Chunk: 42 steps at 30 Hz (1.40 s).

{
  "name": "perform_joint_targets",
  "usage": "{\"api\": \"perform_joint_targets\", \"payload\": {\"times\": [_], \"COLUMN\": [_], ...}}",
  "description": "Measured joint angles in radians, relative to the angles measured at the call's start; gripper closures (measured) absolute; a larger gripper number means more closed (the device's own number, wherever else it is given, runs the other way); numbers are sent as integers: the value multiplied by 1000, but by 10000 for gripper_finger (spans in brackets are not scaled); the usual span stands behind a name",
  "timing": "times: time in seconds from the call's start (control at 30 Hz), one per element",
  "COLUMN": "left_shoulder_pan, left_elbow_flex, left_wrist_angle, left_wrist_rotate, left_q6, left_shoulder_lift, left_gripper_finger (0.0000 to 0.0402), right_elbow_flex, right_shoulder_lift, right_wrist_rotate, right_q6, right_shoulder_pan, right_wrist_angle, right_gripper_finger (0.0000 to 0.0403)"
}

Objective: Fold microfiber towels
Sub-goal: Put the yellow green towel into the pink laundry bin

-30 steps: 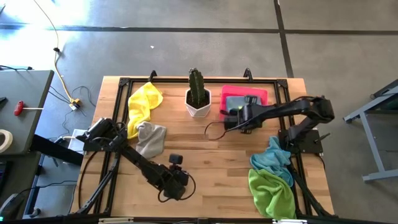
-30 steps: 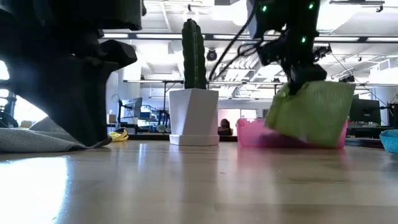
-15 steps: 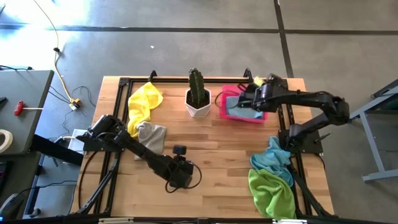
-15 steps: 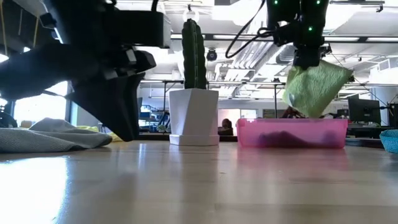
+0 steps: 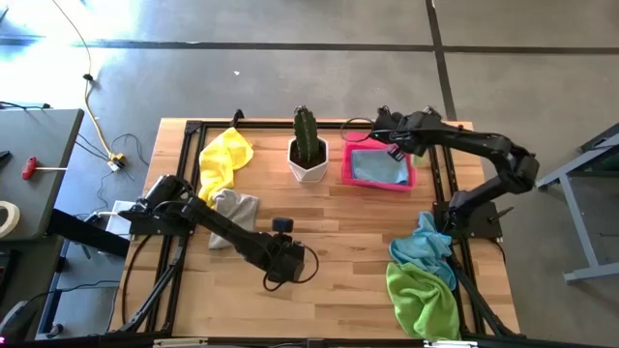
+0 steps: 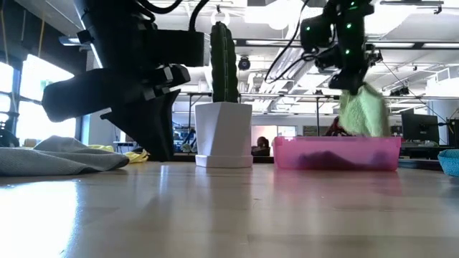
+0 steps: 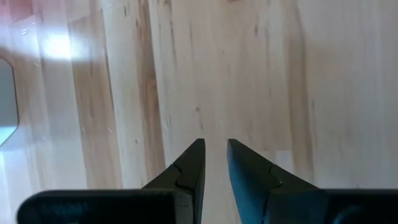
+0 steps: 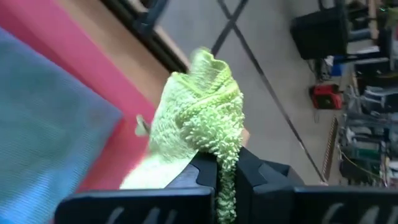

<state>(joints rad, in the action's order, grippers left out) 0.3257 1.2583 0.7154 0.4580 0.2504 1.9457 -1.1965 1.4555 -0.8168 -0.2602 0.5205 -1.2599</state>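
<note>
Within the last second the right gripper (image 6: 353,84) has carried a lime green towel (image 6: 364,111) from the front of the pink tray (image 6: 337,153), where it hung low, to a place above the tray's far side. In the low view the towel now hangs narrow and gathered, not spread wide as it was a second ago. The right wrist view shows the two fingers clenched on a bunched fold of this towel (image 8: 199,121). The move probably means that the towel is about to be laid in the tray, on the folded light blue towel (image 5: 377,167) that already lies flat there.

The left gripper (image 7: 212,163) has moved along the counter (image 5: 338,242) toward the middle; its jaws stand a little apart and hold nothing, with only bare wood under them.

The other towels are not yet folded. A yellow towel (image 5: 222,159) lies crumpled at the far left of the counter, a grey towel (image 5: 232,211) just beside it. At the near right a second light blue one (image 5: 426,246) is touching a second lime green one (image 5: 421,295), both in soft heaps. So much of the task seems to remain.
</note>
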Motion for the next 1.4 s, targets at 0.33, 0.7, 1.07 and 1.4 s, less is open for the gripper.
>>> {"api": "perform_joint_targets", "payload": {"times": [0.33,0.7,1.07,1.4], "left_shoulder_pan": [13,38,51,50], "left_elbow_flex": [0,0,0,0], "left_wrist_angle": [21,33,36,40], "left_wrist_rotate": [0,-1,0,2], "left_q6": [0,8,11,9], "left_shoulder_lift": [0,0,0,0], "left_gripper_finger": [342,342,342,342], "right_elbow_flex": [1,1,1,1], "right_shoulder_lift": [192,281,336,338], "right_wrist_rotate": [169,246,363,365], "right_q6": [57,98,106,154], "right_shoulder_pan": [-41,-191,-265,-288], "right_wrist_angle": [99,251,265,271], "right_gripper_finger": [402,402,401,357]}}
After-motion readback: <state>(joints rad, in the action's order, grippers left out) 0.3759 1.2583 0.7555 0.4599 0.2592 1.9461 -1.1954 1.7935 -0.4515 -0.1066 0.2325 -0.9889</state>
